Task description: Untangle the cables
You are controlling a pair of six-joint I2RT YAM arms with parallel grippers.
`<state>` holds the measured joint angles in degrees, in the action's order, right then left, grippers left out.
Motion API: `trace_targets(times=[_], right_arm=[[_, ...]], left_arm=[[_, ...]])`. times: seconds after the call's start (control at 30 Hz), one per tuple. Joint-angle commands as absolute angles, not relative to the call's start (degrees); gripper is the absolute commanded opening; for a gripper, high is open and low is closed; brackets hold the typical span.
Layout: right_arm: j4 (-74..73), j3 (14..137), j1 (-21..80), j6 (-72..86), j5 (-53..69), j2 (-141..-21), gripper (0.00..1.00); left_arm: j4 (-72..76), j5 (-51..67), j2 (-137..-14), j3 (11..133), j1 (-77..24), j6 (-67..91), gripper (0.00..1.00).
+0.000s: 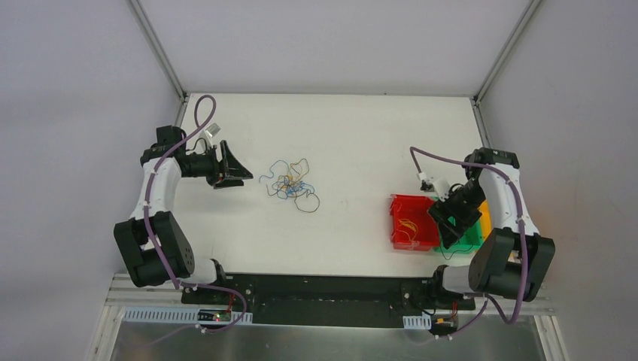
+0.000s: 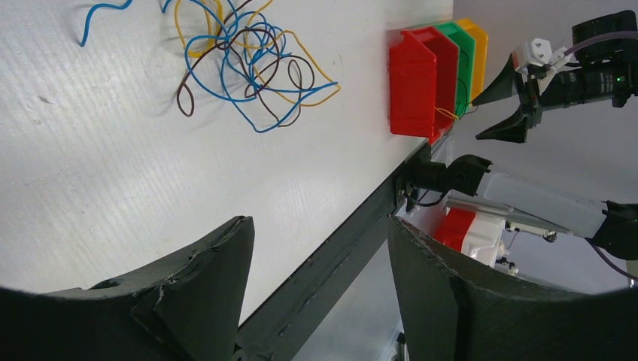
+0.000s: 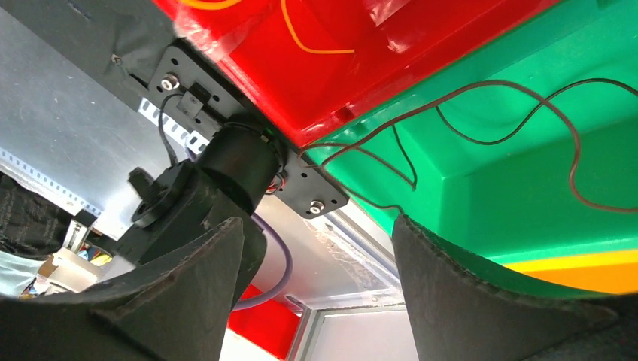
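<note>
- Right gripper [image 1: 454,214] – nearest the table's front edge, hanging over the green bin [image 3: 489,195]. Its fingers [image 3: 203,286] stand wide apart with nothing between them
- A thin dark wire [image 3: 493,81] lies loose in the green bin. A yellow-orange wire [image 3: 323,53] lies in the red bin [image 1: 402,207] just beside it, and the yellow bin [image 1: 485,214] is on the green one's other side
- Further in, near the middle of the table [image 1: 353,128], is the tangle of cables [image 1: 290,184]: blue, yellow-orange and dark wires looped through one another, well apart from the bins
- These wires look very light and limp, though springy enough to hold their curls. Most likely a tug on one drags the whole knot along the smooth table, since nothing weighs it down
- They are far thinner than the fingers, so a pinch has to press down onto the table, and the wire may slip out sideways
- The best holds seem to be at the outskirts, not the dense middle – the dark loop [image 1: 307,201] on the near side, or the blue free end [image 2: 98,11]
- Left gripper [image 1: 233,167], level with the tangle's far side and to its left, is clear of the wires. Its fingers [image 2: 195,278] are spread and empty, well placed to pin the heap while the other arm draws a strand away
</note>
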<state>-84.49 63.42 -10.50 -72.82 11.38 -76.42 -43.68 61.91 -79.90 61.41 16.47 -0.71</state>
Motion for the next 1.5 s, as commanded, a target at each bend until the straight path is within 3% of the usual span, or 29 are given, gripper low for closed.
trace_targets(times=[0.0,0.2,0.3,0.4,0.63,0.93,1.17,1.47], right_arm=[[-79.8,61.2,-11.3,-74.8,9.4,-78.4,0.75],[-74.8,58.8,-11.7,-75.1,9.6,-80.8,0.72],[-74.1,58.9,-11.8,-75.0,10.2,-82.1,0.64],[-73.4,58.9,-12.2,-75.0,10.3,-82.9,0.5],[-74.7,61.9,-14.3,-76.9,9.8,-83.3,0.0],[-73.3,71.2,-17.9,-76.8,10.0,-87.0,0.0],[-56.4,68.9,-18.3,-72.6,3.7,-86.5,0.0],[-62.8,67.4,-19.0,-75.0,6.0,-86.0,0.0]], left_arm=[[-43.1,61.9,-77.9,60.8,16.3,-2.1,0.67],[-42.8,62.1,-78.9,60.7,16.3,-1.8,0.66],[-42.8,62.0,-79.1,61.1,16.3,-2.0,0.66],[-42.7,61.9,-79.4,61.3,16.3,-2.0,0.66],[-42.7,61.7,-79.5,61.2,16.3,-2.2,0.66],[-42.3,61.4,-80.5,61.6,16.3,-2.0,0.66],[-42.1,60.1,-80.8,61.5,16.3,-1.9,0.66],[-41.7,60.3,-81.2,61.4,16.3,-1.8,0.66]])
